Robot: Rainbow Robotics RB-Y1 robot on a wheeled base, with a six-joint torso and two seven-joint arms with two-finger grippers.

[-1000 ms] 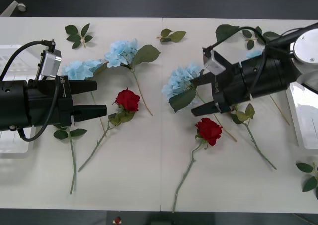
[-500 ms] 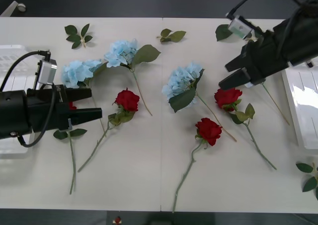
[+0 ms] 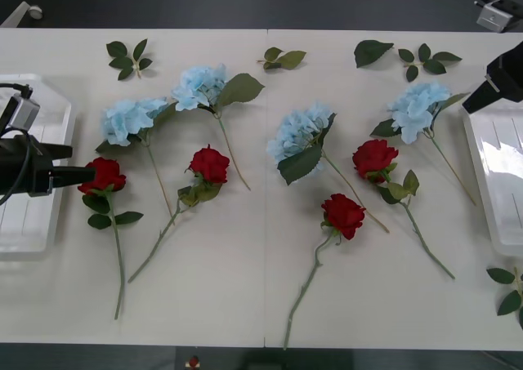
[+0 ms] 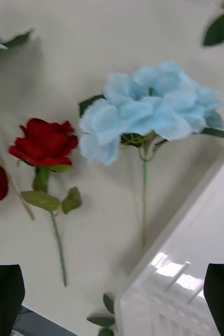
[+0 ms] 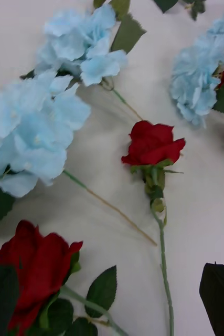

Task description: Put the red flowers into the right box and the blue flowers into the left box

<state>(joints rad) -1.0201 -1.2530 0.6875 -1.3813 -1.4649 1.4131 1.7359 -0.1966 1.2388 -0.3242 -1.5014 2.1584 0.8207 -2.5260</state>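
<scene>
Left gripper (image 3: 80,162) open, empty; leftmost red rose (image 3: 104,175) just off its fingertips, over the table beside the left box (image 3: 39,238). Light, floppy; likely best pinched on the thin stem below the bloom. Right gripper (image 4: 112,299) open, empty, above the right box (image 3: 500,223); blue flower (image 3: 417,109) just ahead.

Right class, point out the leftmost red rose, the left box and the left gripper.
leftmost red rose (image 3: 103,175), front view, on the bloom.
left box (image 3: 59,174), front view, on its right rim.
left gripper (image 3: 69,162), front view, between its open fingertips.
</scene>
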